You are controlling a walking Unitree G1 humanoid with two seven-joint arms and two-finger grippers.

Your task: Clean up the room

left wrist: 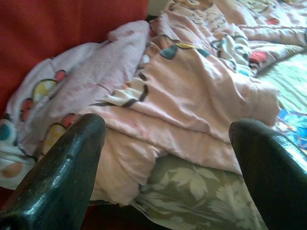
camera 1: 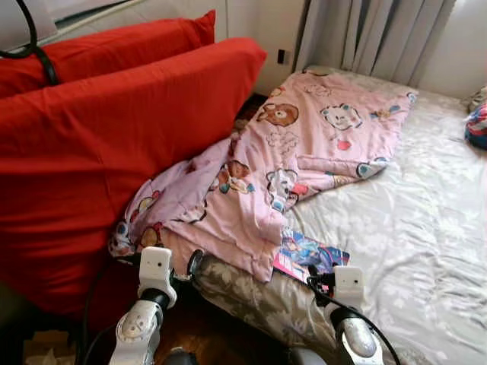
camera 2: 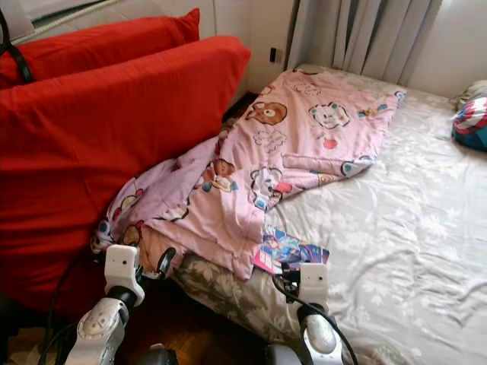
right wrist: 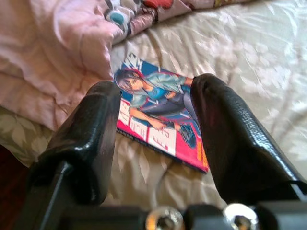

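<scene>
A pink blanket [camera 1: 304, 137] printed with cartoon animals lies crumpled across the left part of the bed [camera 1: 411, 228], with one corner hanging over the near edge. A glossy comic book [camera 1: 308, 255] lies flat on the pale floral sheet just beside the blanket's edge. My right gripper [right wrist: 156, 88] hovers close over the comic book [right wrist: 158, 115], open, with nothing between its fingers. My left gripper [left wrist: 168, 127] is open too, facing the hanging blanket corner [left wrist: 144, 143] at the bed's near left edge.
Big red cushions [camera 1: 99, 137] lean against the bed's left side. Grey curtains [camera 1: 380, 34] hang behind the bed. A colourful bundle [camera 1: 477, 125] lies at the far right edge. Dark wooden floor [camera 1: 205, 334] shows between the cushions and the bed.
</scene>
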